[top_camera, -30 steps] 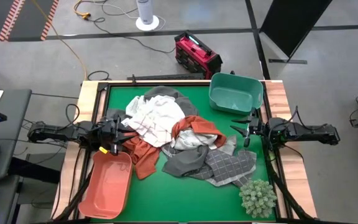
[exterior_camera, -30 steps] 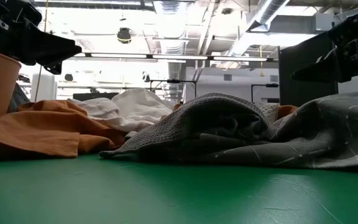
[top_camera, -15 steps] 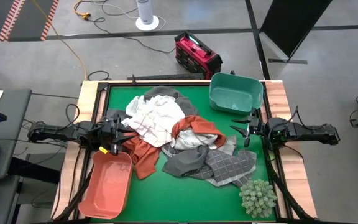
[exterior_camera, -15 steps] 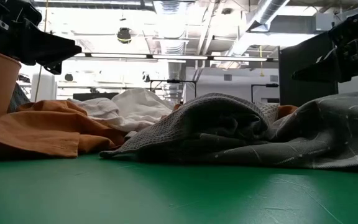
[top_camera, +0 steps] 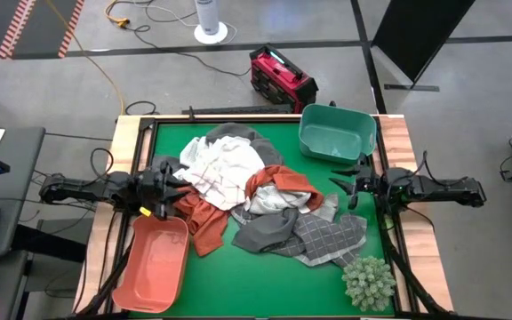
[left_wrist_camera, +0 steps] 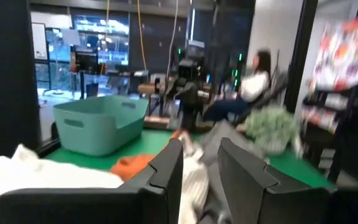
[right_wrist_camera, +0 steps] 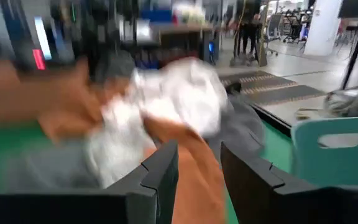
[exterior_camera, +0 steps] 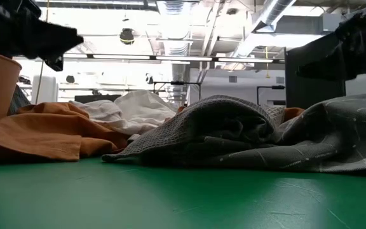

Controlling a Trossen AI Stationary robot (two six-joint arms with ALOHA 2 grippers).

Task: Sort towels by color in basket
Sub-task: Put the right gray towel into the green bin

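- The left pincer (top_camera: 169,188) has risen slightly over the last second, its fingers spread and empty above the left edge of the desk (top_camera: 274,284); blur in both wrist views suggests both arms are just starting to move.
- The right pincer (top_camera: 348,187) hangs at the right edge, fingers apart, holding nothing, about where it was a second ago.
- The towels (top_camera: 238,187) have not moved: all lie in one heap at the middle of the green desk, none yet in a basket, so sorting appears to be only beginning.
- White towels (top_camera: 225,164) sit at the far-left part of the heap, the rust-orange towel (top_camera: 204,222) toward the left edge, a plain grey towel (top_camera: 265,233) and a grey checked towel (top_camera: 327,238) on the near-right side.
- A salmon basket (top_camera: 152,265) waits at the near-left corner, a teal basket (top_camera: 336,133) at the far-right corner; both look empty.
- A spiky green plant ball (top_camera: 368,281) rests at the near-right corner, apart from the cloth.
- Around the wood-framed desk: grey floor, an orange cable, a red case (top_camera: 283,78); the left wrist view shows a seated person (left_wrist_camera: 253,81) in the room beyond.
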